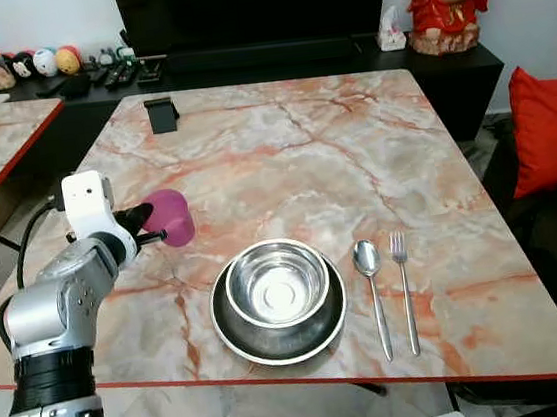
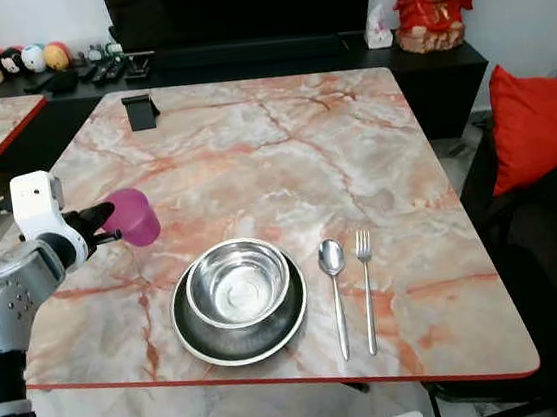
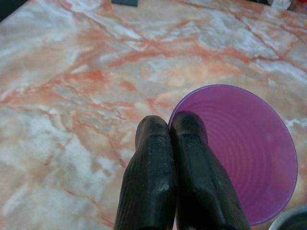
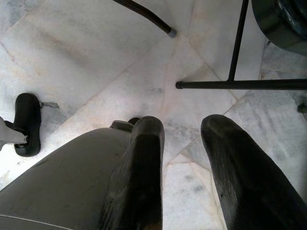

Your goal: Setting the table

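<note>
Marble counter before a dark TV unit; steel bowl nested on plate, spoon and fork just beside. Left gripper clenched on purple cup's rim, held over the counter beside the plate, likely for placing. Right gripper idle, fingers apart.

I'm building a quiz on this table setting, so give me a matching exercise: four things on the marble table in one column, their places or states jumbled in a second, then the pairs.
1. purple plastic cup
2. round steel bowl
3. steel spoon
4. steel fork

A. nearest the table's right edge
B. held by the left pincer
C. between bowl and fork
D. sitting in the steel plate

Pairs: 1-B, 2-D, 3-C, 4-A
</note>
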Robot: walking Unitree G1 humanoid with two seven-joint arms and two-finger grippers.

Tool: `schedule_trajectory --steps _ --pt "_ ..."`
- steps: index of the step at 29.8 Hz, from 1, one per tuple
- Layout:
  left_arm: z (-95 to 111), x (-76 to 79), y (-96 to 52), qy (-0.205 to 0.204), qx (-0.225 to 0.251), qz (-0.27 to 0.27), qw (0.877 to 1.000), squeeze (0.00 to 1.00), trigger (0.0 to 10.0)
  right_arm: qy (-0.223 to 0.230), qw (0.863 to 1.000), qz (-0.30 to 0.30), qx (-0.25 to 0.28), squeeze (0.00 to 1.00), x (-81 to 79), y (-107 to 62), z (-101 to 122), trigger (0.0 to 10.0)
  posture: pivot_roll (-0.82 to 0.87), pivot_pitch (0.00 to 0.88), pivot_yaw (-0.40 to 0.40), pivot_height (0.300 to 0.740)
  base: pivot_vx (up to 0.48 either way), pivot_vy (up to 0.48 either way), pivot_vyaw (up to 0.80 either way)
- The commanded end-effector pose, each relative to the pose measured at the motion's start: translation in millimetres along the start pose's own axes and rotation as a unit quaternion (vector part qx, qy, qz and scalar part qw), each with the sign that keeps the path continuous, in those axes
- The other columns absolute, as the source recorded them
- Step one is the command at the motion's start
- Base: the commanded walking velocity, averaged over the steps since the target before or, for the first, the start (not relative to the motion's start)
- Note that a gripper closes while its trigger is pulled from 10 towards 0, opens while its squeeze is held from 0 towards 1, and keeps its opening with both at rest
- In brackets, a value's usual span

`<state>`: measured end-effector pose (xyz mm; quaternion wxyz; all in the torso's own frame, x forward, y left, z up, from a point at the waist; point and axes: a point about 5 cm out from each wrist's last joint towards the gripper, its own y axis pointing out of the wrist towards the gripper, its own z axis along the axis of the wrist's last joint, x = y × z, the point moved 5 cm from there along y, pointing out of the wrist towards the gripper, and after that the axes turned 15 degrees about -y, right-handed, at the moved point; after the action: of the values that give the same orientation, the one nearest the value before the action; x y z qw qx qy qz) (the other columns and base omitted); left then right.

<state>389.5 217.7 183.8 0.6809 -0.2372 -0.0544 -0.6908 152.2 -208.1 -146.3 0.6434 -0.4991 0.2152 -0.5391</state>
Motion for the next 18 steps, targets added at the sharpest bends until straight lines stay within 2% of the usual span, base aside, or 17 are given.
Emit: schedule_trajectory --steps 1,5,18 --pt "2.5 -0.2 -0.9 0.005 -0.004 0.004 1.0 0.0 10.0 0.0 1.0 0.002 0.002 0.0 -1.8 0.2 1.3 10.0 -0.05 0.0 0.028 0.74 0.0 0.0 0.0" --pt "-8.1 -0.4 0.1 -0.002 -0.03 0.016 0.999 0.0 10.0 -0.002 1.0 0.004 0.003 0.0 -2.8 0.2 2.0 10.0 -0.05 0.0 0.03 0.74 0.0 0.0 0.0" --pt "-21.6 5.2 1.5 -0.029 -0.055 0.015 0.998 0.0 10.0 -0.006 1.0 0.002 0.004 0.0 -1.8 0.2 2.0 10.0 -0.06 0.0 0.034 0.74 0.0 0.0 0.0"
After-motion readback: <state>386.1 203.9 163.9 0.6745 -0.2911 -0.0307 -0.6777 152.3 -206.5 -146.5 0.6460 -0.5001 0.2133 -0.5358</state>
